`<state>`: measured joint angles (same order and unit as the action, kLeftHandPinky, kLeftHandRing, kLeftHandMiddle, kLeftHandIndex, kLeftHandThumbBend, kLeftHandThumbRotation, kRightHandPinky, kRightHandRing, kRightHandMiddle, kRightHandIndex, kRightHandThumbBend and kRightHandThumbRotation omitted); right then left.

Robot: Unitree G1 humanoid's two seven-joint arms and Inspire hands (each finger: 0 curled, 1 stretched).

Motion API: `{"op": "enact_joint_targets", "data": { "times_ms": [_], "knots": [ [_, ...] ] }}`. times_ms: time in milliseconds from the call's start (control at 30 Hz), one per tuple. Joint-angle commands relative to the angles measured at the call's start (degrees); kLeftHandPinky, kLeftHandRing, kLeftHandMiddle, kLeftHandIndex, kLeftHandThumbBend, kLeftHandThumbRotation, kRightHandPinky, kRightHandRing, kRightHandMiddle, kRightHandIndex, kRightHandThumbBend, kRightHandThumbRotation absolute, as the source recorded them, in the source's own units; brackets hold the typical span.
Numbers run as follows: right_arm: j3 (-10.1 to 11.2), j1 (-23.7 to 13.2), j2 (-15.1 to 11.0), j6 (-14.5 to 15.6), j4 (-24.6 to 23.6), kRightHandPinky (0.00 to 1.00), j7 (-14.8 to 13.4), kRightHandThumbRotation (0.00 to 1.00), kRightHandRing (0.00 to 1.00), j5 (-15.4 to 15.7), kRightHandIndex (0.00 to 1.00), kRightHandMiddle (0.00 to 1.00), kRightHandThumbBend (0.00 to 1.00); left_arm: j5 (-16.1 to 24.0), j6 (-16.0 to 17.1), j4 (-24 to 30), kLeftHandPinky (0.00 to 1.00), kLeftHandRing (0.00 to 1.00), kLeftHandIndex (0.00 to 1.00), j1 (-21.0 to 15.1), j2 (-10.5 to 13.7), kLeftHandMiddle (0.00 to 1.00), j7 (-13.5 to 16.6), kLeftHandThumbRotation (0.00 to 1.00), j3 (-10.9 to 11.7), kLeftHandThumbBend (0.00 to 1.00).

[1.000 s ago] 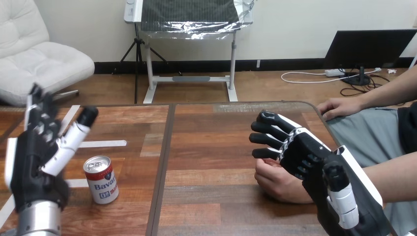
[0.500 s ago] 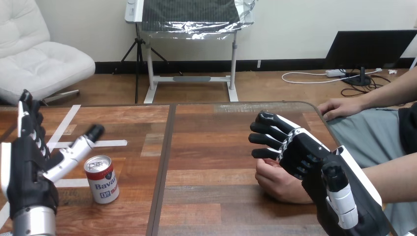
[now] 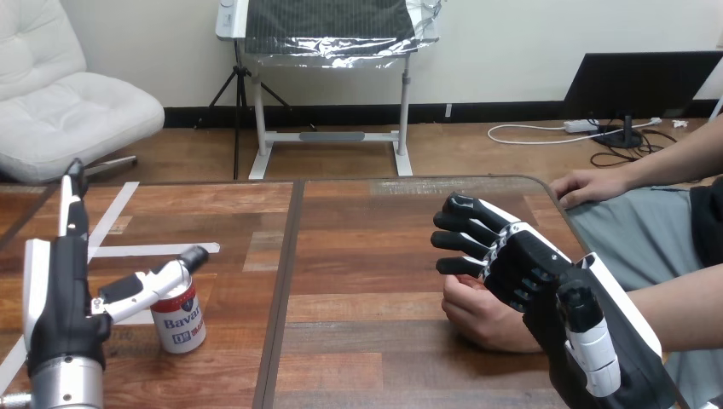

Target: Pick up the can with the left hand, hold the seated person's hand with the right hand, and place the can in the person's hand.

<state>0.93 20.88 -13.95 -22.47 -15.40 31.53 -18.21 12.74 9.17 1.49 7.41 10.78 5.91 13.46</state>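
A red-and-white can (image 3: pixel 178 317) stands upright on the wooden table (image 3: pixel 358 256) at the near left. My left hand (image 3: pixel 60 298) is just left of it, edge-on, with straight fingers pointing up and the thumb (image 3: pixel 158 279) stretched across the can's top; it is open. My right hand (image 3: pixel 533 273) lies over the person's hand (image 3: pixel 482 313), a loose fist resting on the table at the right. Its fingers (image 3: pixel 465 226) reach left above that fist, slightly bent and not wrapped round it.
The person's other hand (image 3: pixel 590 186) rests on the table's far right edge. White tape strips (image 3: pixel 153 250) lie on the table behind the can. A dark seam (image 3: pixel 286 281) runs down the table's middle.
My left hand has turned edge-on and sunk toward the can, its thumb coming down from above to the can's top. The right hand and the person's hands have stayed put.
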Motion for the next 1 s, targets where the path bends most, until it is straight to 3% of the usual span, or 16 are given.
{"op": "enact_joint_targets", "data": {
  "times_ms": [0,133,400,967],
  "knots": [
    [0.2,-3.7,-0.7,0.1,-1.6,0.79,0.1,0.98,0.86,-0.5,0.88,0.88,0.83,1.6,2.5,-1.2,0.94,0.99,1.00,-4.4,2.3,1.00,1.2,0.03,-0.8,0.95],
    [0.2,-3.7,-0.8,0.0,-1.6,0.79,0.1,0.98,0.86,-0.3,0.88,0.88,0.83,2.8,2.0,-1.7,0.86,0.95,1.00,-4.6,2.8,0.99,1.6,0.02,-1.2,0.97],
    [0.2,-3.8,-0.7,-0.1,-1.5,0.79,0.2,0.98,0.86,-0.3,0.88,0.88,0.83,4.9,-0.3,-2.5,0.79,0.91,1.00,-5.1,3.8,0.96,1.2,0.04,-1.9,0.96],
    [0.1,-3.8,-0.6,-0.2,-1.5,0.79,0.3,0.98,0.85,-0.5,0.87,0.87,0.82,4.3,-0.7,-6.5,0.88,0.98,1.00,-6.9,6.2,1.00,-1.5,0.03,-2.8,0.92]
  ]
}}
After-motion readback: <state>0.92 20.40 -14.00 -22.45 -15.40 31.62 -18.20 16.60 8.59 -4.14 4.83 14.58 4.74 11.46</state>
